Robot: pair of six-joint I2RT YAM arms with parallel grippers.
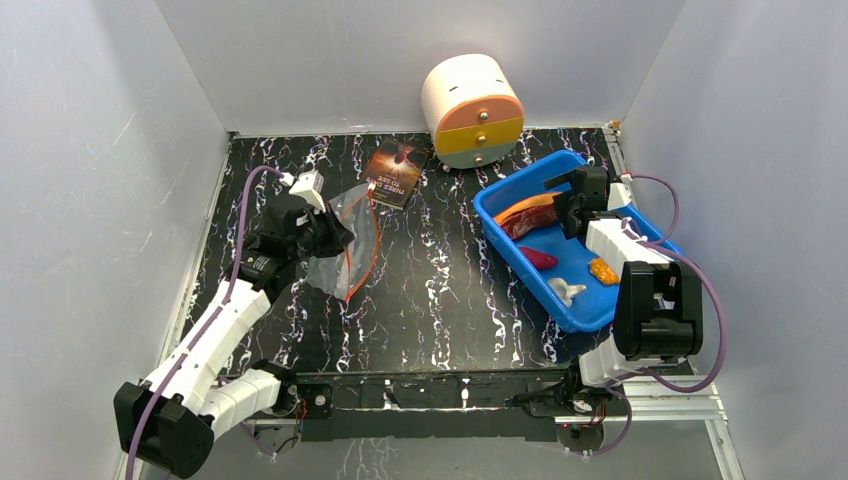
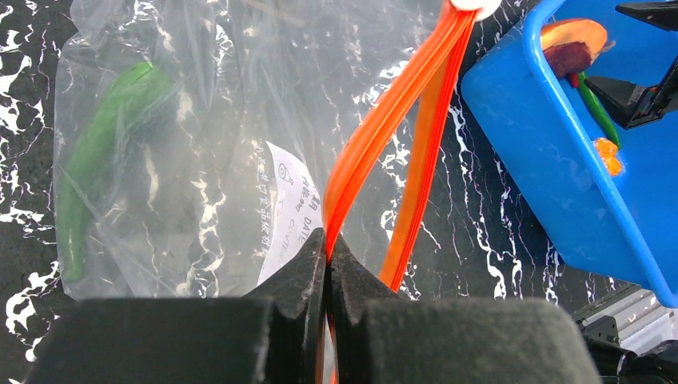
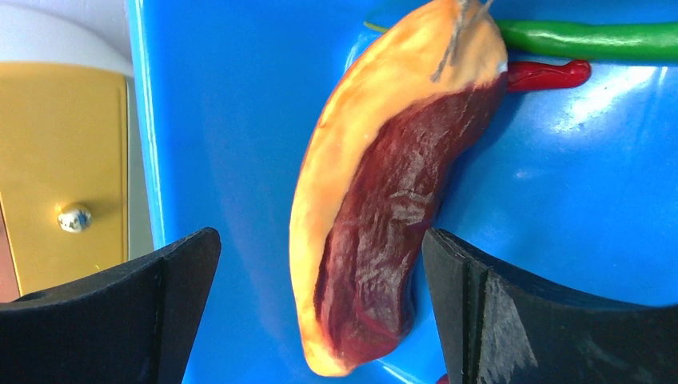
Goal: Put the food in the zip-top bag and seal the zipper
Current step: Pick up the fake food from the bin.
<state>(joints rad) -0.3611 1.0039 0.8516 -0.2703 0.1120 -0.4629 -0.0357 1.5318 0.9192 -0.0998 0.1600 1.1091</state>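
The clear zip-top bag [image 1: 345, 245] lies left of centre, and a green pepper-shaped piece [image 2: 96, 160] shows through its plastic [image 2: 208, 104]. My left gripper [image 1: 325, 232] [image 2: 328, 236] is shut on the red-orange zipper [image 2: 392, 120], whose two strips stand apart. My right gripper [image 1: 562, 205] [image 3: 320, 240] is open inside the blue bin [image 1: 520, 175], with one finger on each side of the orange-brown curved slice [image 3: 384, 200], not touching it. A red chili [image 3: 552, 74] and a thin green stick [image 3: 592, 38] lie behind the slice. A magenta piece [image 1: 538, 257], a white lump [image 1: 566, 290] and orange bits [image 1: 603, 271] lie in the bin.
A dark paperback book [image 1: 397, 172] lies just behind the bag. A round cream drawer unit with peach, yellow and grey fronts [image 1: 472, 110] stands at the back, close to the bin's far corner. White walls close in the black marbled table [image 1: 440, 290] on three sides.
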